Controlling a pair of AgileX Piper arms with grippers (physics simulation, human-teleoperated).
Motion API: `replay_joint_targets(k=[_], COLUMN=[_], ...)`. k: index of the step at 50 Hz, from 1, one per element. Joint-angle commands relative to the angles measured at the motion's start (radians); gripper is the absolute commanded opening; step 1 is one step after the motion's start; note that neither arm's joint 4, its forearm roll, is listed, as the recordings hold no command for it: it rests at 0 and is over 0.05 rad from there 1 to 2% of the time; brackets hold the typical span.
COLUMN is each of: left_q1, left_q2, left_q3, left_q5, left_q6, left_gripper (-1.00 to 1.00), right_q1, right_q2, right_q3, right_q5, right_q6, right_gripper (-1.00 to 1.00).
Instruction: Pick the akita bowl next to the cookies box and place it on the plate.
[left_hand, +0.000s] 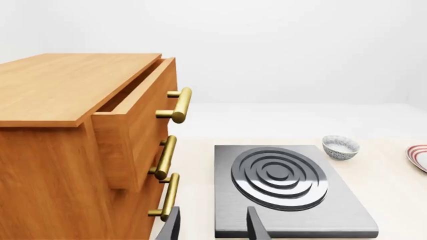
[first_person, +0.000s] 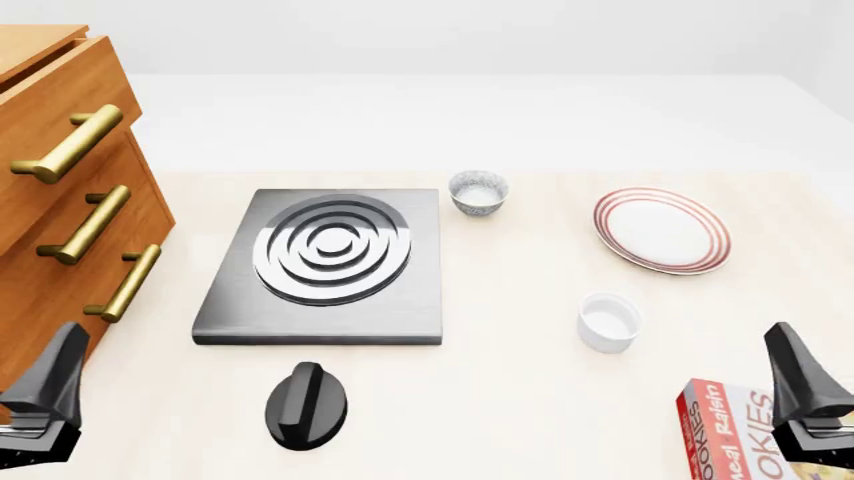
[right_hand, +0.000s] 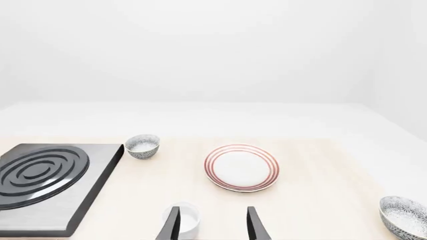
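Gripper check: found right gripper (right_hand: 213, 227) released, empty. Located small speckled grey-white akita bowl (right_hand: 403, 216) on pale table (right_hand: 320, 165), outside front view; judged beside red cardboard cookies box (first_person: 727, 435), nearest right arm.

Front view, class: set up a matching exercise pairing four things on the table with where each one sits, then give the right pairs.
Things:
1. plate
2. patterned bowl
3. black knob
4. cookies box

Places:
A. just past the hob's far right corner
B. near right corner of the view, cut off by the edge
C. far right part of the table
D. on the near side of the hob

Pairs: 1-C, 2-A, 3-D, 4-B
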Motion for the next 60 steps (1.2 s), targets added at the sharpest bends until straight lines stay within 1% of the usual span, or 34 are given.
replay_joint_targets(k=[1, 3, 4, 6, 13, 18, 20, 21, 24, 25, 27, 28, 30, 31, 32, 34, 35, 37, 39, 40, 41, 42, 43, 44, 45, 46, 47, 48, 49, 50, 51, 53, 58, 60], left_q1=[0.0, 0.0, 0.0, 0.0, 0.0, 0.0, 0.0, 0.0, 0.0, 0.0, 0.0, 0.0, 0.0, 0.0, 0.0, 0.0, 0.0, 0.0, 0.0, 0.0, 0.0, 0.0, 0.0, 0.0, 0.0, 0.0, 0.0, 0.0, 0.0, 0.0, 0.0, 0.0, 0.0, 0.0], left_q2=[0.005, 0.005, 0.005, 0.005, 0.005, 0.005, 0.005, 0.005, 0.005, 0.005, 0.005, 0.005, 0.005, 0.005, 0.005, 0.005, 0.005, 0.005, 0.005, 0.005, 0.005, 0.005, 0.005, 0.005, 0.005, 0.005, 0.005, 0.005, 0.005, 0.005, 0.005, 0.005, 0.005, 0.005], left_q3=[-0.003, -0.003, -0.003, -0.003, -0.003, -0.003, -0.003, -0.003, -0.003, -0.003, -0.003, -0.003, -0.003, -0.003, -0.003, -0.003, -0.003, -0.003, -0.003, -0.003, -0.003, -0.003, -0.003, -0.003, -0.003, -0.003, -0.003, -0.003, -0.003, -0.003, -0.003, -0.003, -0.003, -0.003], left_q5=[-0.001, -0.001, -0.001, -0.001, -0.001, -0.001, -0.001, -0.001, -0.001, -0.001, -0.001, -0.001, -0.001, -0.001, -0.001, -0.001, -0.001, -0.001, -0.001, -0.001, -0.001, -0.001, -0.001, -0.001, -0.001, -0.001, -0.001, -0.001, -0.001, -0.001, -0.001, -0.001, -0.001, -0.001], left_q6=[0.0, 0.0, 0.0, 0.0, 0.0, 0.0, 0.0, 0.0, 0.0, 0.0, 0.0, 0.0, 0.0, 0.0, 0.0, 0.0, 0.0, 0.0, 0.0, 0.0, 0.0, 0.0, 0.0, 0.0, 0.0, 0.0, 0.0, 0.0, 0.0, 0.0, 0.0, 0.0, 0.0, 0.0], left_gripper=[1.0, 1.0, 1.0, 1.0, 1.0, 1.0, 1.0, 1.0, 1.0, 1.0, 1.0, 1.0, 1.0, 1.0, 1.0, 1.0, 1.0, 1.0, 1.0, 1.0, 1.0, 1.0, 1.0, 1.0, 1.0, 1.0, 1.0, 1.0, 1.0, 1.0, 1.0, 1.0, 1.0, 1.0], right_q1=[-0.008, -0.015, -0.027, -0.034, -0.043, -0.049, -0.062, -0.062, -0.066, -0.083, -0.088, -0.103, -0.128, -0.167, -0.167, -0.202, -0.243, -0.284, -0.328, -0.368, -0.396, -0.396, -0.428, -0.428, -0.465, -0.495, -0.524, -0.582, -0.58, -0.609, -0.624, -0.642, -0.751, -0.784], right_q2=[0.02, 0.011, 0.007, 0.021, 0.01, -0.001, 0.014, 0.014, 0.04, 0.063, 0.099, 0.127, 0.169, 0.2, 0.2, 0.27, 0.324, 0.386, 0.448, 0.491, 0.515, 0.515, 0.575, 0.576, 0.619, 0.65, 0.683, 0.738, 0.737, 0.771, 0.786, 0.798, 0.93, 0.968], right_q3=[-0.003, -0.004, -0.004, -0.005, -0.041, -0.149, -0.201, -0.201, -0.309, -0.339, -0.401, -0.445, -0.496, -0.52, -0.521, -0.55, -0.569, -0.607, -0.646, -0.676, -0.686, -0.686, -0.747, -0.749, -0.768, -0.805, -0.813, -0.819, -0.844, -0.86, -0.866, -0.87, -0.887, -0.904], right_q5=[-0.009, -0.005, -0.006, -0.014, 0.023, 0.108, 0.141, 0.141, 0.199, 0.202, 0.22, 0.229, 0.23, 0.222, 0.221, 0.206, 0.193, 0.197, 0.203, 0.212, 0.208, 0.208, 0.25, 0.251, 0.254, 0.276, 0.277, 0.261, 0.279, 0.284, 0.28, 0.276, 0.251, 0.251], right_q6=[-0.018, -0.026, -0.049, -0.031, -0.033, -0.072, -0.072, -0.072, -0.068, -0.105, -0.113, -0.132, -0.138, -0.161, -0.161, -0.164, -0.177, -0.158, -0.175, -0.183, -0.203, -0.203, -0.169, -0.169, -0.19, -0.179, -0.202, -0.26, -0.206, -0.208, -0.22, -0.219, -0.276, -0.283], right_gripper=[1.0, 1.0, 1.0, 1.0, 1.0, 1.0, 1.0, 1.0, 1.0, 1.0, 1.0, 1.0, 1.0, 1.0, 1.0, 1.0, 1.0, 1.0, 1.0, 1.0, 1.0, 1.0, 1.0, 1.0, 1.0, 1.0, 1.0, 1.0, 1.0, 1.0, 1.0, 1.0, 1.0, 1.0])
